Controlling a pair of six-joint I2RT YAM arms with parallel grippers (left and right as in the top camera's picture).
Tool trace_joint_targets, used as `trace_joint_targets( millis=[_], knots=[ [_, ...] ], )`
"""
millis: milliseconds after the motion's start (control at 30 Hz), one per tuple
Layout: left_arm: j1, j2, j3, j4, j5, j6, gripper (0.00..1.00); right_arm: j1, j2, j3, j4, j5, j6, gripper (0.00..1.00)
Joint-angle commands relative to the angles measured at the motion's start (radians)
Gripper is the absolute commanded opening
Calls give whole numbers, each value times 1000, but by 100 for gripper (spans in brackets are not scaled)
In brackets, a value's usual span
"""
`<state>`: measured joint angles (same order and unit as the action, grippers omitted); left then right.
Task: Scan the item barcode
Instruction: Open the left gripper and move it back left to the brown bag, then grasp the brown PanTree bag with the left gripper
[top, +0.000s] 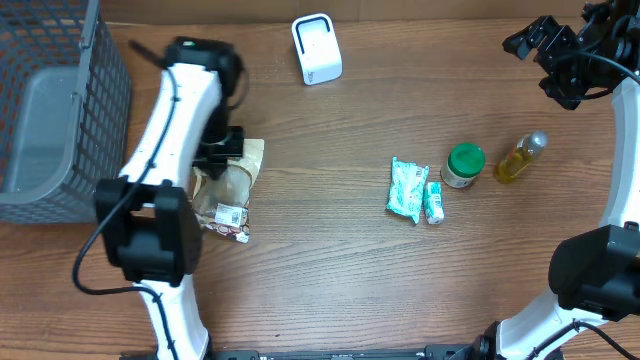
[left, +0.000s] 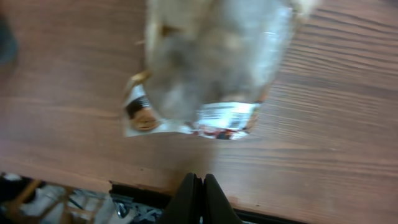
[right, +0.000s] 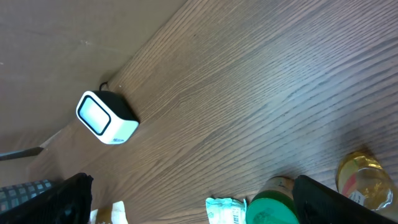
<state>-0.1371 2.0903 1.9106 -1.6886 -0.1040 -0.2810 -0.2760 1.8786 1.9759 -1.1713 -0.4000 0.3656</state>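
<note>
- A brown wood-grain surface carries a wire basket at its left edge and a white scanner near the far edge.
- The snack bag lies left of centre, under the left arm.
- The left fingers are pressed together, gripping nothing.
- The right fingers are spread wide and empty, over the far right corner.
- Teal packets, a green-lidded jar and a bottle lie right of centre.

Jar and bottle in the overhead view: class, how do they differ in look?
The jar has a wide green lid; the bottle has a small silvery cap. The jar is squat, the bottle slim. The bottle holds yellow liquid; the jar looks pale. Both sit side by side on the table.
</note>
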Motion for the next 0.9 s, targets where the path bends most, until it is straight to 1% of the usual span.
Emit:
trace_joint_targets(
  millis=[0, 133, 200, 233, 300, 433, 467, 567, 800, 867],
  knots=[
    [40, -18, -48, 0, -11, -11, 4, 0, -14, 21, 2, 7, -6, 100],
    [55, -18, -88, 34, -21, -13, 4, 0, -14, 21, 2, 7, -6, 100],
    [55, -18, -102, 62, -55, -30, 6, 0, -14, 21, 2, 7, -6, 100],
    [55, -17, -113, 79, -94, -64, 7, 0, -14, 21, 2, 7, -6, 100],
    [55, -17, -118, 91, -117, -88, 7, 0, -14, 21, 2, 7, -6, 100],
    [55, -17, -126, 124, -153, -90, 6, 0, -14, 21, 2, 7, -6, 100],
    [55, -17, -134, 148, -188, -93, 7, 0, -14, 21, 2, 7, -6, 100],
    [60, -17, -163, 182, -220, -109, 12, 0, -14, 21, 2, 7, -6, 100],
    [77, -17, -309, 320, -219, -128, 12, 0, -14, 21, 2, 7, -6, 100],
    [79, -17, -338, 336, -199, -127, 11, 0, -14, 21, 2, 7, -6, 100]
  ],
)
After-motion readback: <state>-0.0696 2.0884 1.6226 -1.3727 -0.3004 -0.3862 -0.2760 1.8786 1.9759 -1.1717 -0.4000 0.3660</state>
